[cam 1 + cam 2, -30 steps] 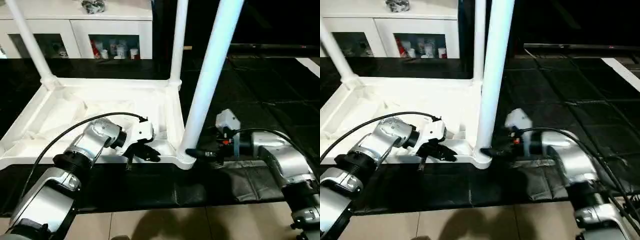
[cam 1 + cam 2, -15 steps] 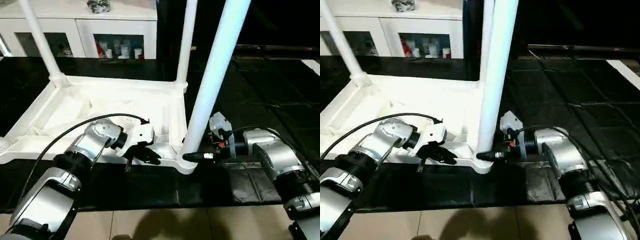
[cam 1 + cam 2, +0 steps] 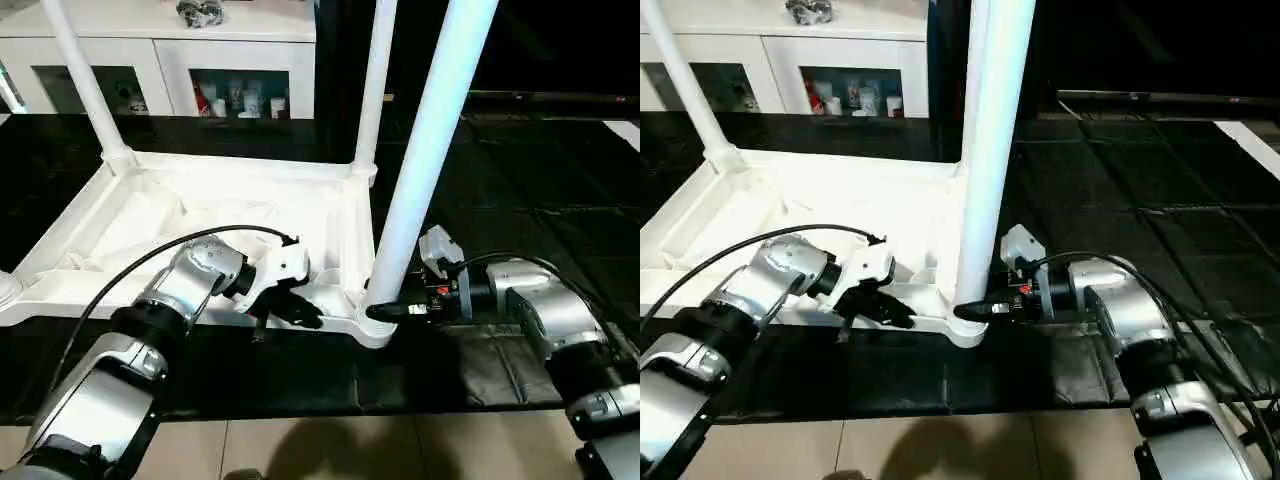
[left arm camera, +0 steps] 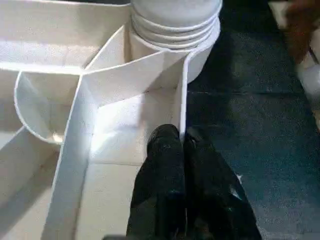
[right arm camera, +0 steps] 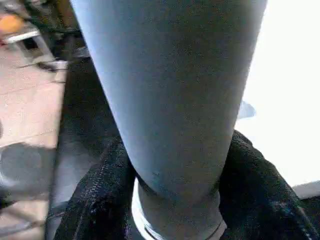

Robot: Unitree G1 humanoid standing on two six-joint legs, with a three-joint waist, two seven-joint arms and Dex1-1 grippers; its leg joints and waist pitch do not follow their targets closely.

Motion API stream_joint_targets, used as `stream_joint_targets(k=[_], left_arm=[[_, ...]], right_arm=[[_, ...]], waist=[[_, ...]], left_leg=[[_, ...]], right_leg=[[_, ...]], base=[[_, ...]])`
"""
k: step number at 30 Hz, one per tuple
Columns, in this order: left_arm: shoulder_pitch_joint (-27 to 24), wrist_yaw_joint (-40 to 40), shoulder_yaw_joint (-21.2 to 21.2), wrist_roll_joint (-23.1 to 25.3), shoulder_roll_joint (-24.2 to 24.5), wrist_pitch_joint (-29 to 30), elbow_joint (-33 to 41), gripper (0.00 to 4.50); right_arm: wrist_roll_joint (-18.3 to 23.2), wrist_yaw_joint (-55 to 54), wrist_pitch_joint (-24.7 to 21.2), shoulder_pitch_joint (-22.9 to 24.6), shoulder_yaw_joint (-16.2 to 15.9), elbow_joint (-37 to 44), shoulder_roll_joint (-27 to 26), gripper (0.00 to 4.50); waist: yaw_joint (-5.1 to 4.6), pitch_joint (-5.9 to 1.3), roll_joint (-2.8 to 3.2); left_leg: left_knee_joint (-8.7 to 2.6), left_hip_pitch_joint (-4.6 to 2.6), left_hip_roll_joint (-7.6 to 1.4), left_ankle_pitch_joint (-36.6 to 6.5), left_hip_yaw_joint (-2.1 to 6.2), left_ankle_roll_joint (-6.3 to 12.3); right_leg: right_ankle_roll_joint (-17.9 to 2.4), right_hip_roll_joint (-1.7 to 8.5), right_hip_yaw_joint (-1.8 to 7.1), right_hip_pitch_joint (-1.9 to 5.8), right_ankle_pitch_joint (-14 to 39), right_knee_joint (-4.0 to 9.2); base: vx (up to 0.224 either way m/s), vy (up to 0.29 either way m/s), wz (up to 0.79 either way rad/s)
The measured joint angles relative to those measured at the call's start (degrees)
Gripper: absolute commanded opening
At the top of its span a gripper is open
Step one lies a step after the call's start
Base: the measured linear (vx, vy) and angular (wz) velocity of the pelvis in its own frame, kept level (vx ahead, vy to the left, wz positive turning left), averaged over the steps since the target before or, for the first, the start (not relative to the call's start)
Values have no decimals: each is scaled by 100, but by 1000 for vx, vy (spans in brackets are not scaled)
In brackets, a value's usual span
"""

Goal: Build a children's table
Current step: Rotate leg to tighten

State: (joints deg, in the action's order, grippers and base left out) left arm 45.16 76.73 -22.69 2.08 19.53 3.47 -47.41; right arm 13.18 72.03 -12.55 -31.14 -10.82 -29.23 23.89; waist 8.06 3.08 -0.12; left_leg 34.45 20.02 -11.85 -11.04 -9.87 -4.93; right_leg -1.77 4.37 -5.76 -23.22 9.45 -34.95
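the white table top lay upside down on the black-covered work table, ribs showing, with three legs standing up from its corner sockets. the left gripper was pinched together on the thin near rim of the top, close to the near right corner. the right gripper was clamped around the base of the nearest leg, one finger on each side. a white cabinet stood behind.
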Motion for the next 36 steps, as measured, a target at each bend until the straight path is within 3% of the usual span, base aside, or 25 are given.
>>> stream_joint_targets(k=[3,6,9,14,15,16,26,32,36], left_arm=[[55,-463,169,16,-155,263,-151,0],[275,-1403,408,112,-475,599,-485,0],[332,-1987,570,111,-787,786,-573,0],[460,-2549,610,198,-967,870,-686,0],[462,-2565,614,208,-968,868,-685,0],[462,-2549,615,211,-967,862,-685,0],[324,-2090,581,276,-733,555,-533,0],[205,-1486,479,263,-476,124,-458,0],[92,-898,359,265,-247,-258,-309,0]], right_arm=[[-145,-745,-218,7,171,45,-226,199],[-373,-2340,-588,-168,585,-106,-846,199],[-486,-3203,-724,-342,754,-255,-1080,198],[-767,-4125,-641,-668,814,-610,-1411,198],[-804,-4141,-591,-667,814,-621,-1426,198],[-815,-4135,-577,-665,814,-620,-1428,251],[-882,-3765,-396,-425,713,-437,-1448,338],[-774,-2904,-279,-132,480,-78,-1130,391],[-579,-1962,-43,126,356,195,-677,421]], waist=[[-42,-1,2],[-213,-3,8],[-301,-4,8],[-326,-4,9],[-323,-4,9],[-323,-4,9],[-326,-3,8],[-278,-2,6],[-187,0,5]], left_leg=[[-1,-6,1,2,-1,-3],[0,-6,2,5,1,-8],[-12,-4,5,1,1,-5],[-43,1,1,4,0,-9],[-44,2,2,3,-1,-9],[-45,2,3,2,-2,-8],[-58,2,3,2,-4,-7],[-57,3,3,2,-4,-7],[-56,3,3,2,-3,-6]], right_leg=[[4,0,0,6,0,1],[6,-1,-1,4,-1,4],[8,0,-1,4,0,11],[-5,-8,-2,-12,2,11],[-7,-7,-1,-12,2,11],[-9,-6,-1,-12,1,12],[-19,-7,-1,-15,0,18],[-19,-4,-1,-15,0,18],[-17,-3,-2,-16,1,22]], base=[[0,0,0],[0,0,0],[0,0,0],[0,0,0],[0,0,0],[0,0,0],[0,0,0],[0,0,0],[0,0,0]])
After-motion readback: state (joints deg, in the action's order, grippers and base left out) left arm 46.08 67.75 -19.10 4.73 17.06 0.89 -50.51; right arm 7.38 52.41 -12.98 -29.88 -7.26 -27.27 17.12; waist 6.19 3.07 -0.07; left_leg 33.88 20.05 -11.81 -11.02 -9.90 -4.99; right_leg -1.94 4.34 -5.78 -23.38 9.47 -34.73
